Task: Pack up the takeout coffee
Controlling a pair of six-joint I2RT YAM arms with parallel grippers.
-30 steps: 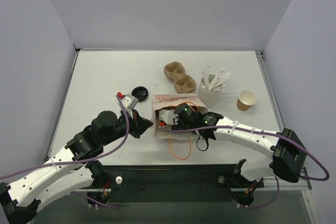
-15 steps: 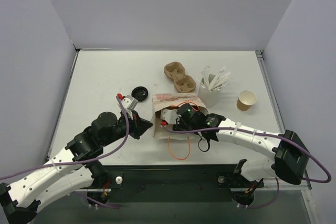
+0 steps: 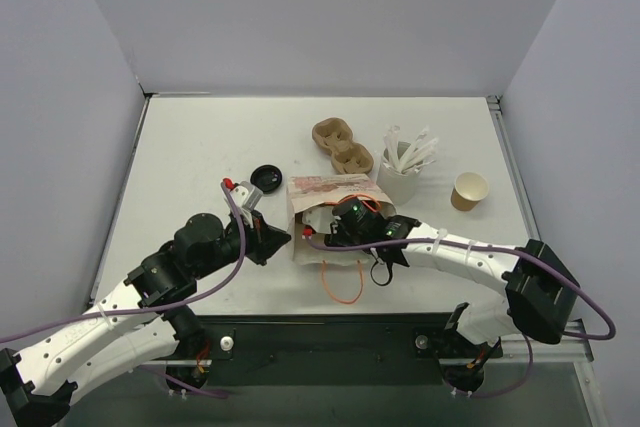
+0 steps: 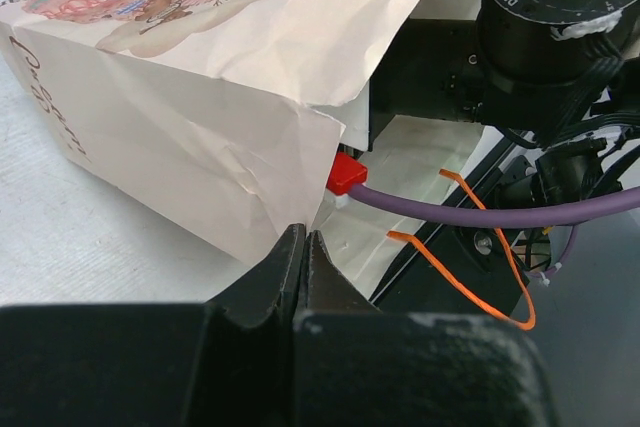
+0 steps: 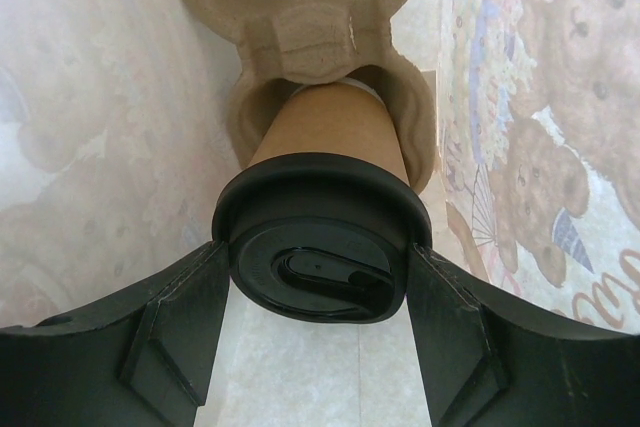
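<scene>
takeout coffee – a kraft cup under a black lid – cannot be seen from above; it sits inside the paper bag, which lies on its side near the front of the table. the right gripper reaches into the bag's mouth and the left gripper meets the bag's left corner. behind the bag are a two-hole carrier, a white cup of sticks, an open kraft cup and a loose lid.

left wrist view: the jaws are clenched together, with the bag's lower mouth edge running into their tips. an orange handle and a purple cable cross the opening.

right wrist view: the cup's base is seated in a second carrier deep in the bag – the jaws press both sides of its lid, grasping it.
</scene>
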